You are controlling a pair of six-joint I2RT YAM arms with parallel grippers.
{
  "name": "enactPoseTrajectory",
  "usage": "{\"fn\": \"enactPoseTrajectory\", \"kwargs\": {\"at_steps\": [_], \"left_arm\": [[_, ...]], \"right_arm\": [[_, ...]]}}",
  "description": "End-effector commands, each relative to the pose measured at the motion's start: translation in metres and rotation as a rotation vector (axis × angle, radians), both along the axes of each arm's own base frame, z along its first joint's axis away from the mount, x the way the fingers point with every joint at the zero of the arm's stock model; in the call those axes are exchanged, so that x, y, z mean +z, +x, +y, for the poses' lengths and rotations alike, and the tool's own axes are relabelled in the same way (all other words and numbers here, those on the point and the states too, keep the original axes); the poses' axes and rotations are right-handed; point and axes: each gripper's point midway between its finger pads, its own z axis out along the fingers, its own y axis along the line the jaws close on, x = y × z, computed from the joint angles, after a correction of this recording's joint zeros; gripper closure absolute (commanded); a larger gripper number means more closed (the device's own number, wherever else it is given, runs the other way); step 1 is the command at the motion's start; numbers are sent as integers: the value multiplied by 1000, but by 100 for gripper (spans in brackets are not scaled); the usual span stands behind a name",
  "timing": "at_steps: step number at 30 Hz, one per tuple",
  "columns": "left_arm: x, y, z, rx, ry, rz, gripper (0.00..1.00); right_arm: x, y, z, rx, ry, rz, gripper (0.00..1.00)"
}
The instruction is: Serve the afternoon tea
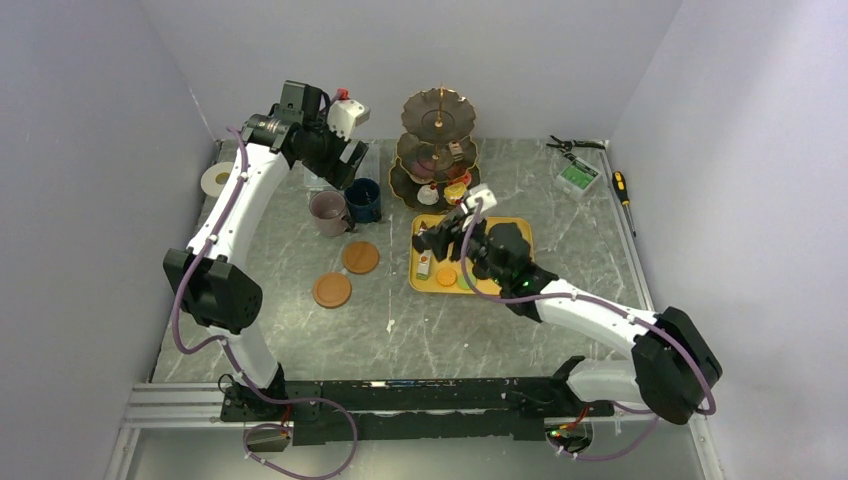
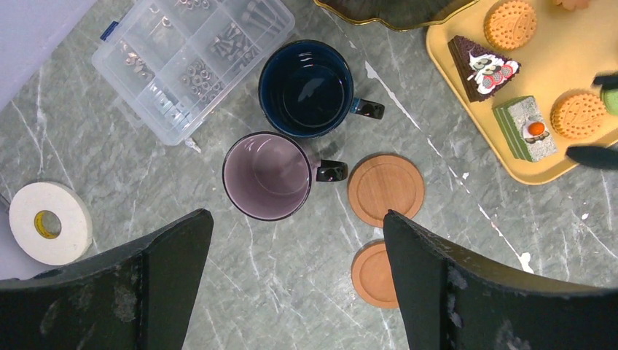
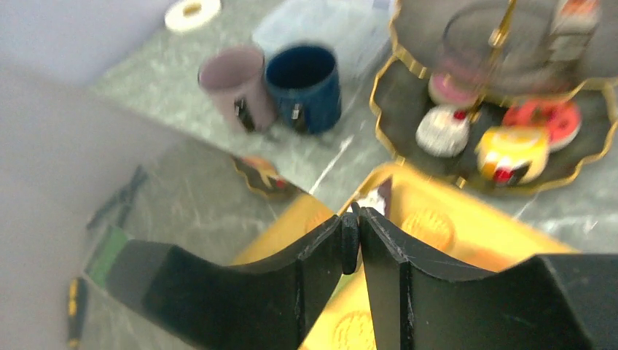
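Note:
My left gripper (image 2: 299, 213) hangs open, high above the mauve mug (image 2: 266, 175), the navy mug (image 2: 306, 87) and two brown coasters (image 2: 384, 191) (image 2: 374, 273). The yellow tray (image 2: 576, 44) carries a chocolate cake slice (image 2: 481, 67), a green cake slice (image 2: 525, 127), orange macarons (image 2: 577, 113) and a green macaron (image 2: 611, 102) at the frame's edge. My right gripper (image 3: 350, 219) hovers over that tray (image 1: 505, 235). Its tips are partly open. The dark three-tier stand (image 1: 437, 150) behind the tray holds several sweets on its lower tiers.
A clear compartment box (image 2: 189, 51) lies behind the mugs and a white tape roll (image 2: 47, 222) to their left. Pliers (image 1: 572, 145), a green box (image 1: 578, 175) and a screwdriver (image 1: 620, 187) sit at the back right. Walls close in the table on three sides.

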Motion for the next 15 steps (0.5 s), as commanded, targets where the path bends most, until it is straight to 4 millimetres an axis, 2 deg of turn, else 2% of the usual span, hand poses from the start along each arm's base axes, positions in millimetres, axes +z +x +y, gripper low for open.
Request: {"fn": "enactPoseTrajectory", "kwargs": {"at_steps": [1,9,15], "left_arm": [[25,-6,-3,-6,-47,-54,7],[28,-7,-2,-3,-49,-60,7],[27,-7,-1,-1,-43,-61,7]], "right_arm": [[-26,-13,6,-48,-17,70,38],[-60,-21,20,-110,-88,121,35],[-79,-21,28,-126,-120,137,36]]}}
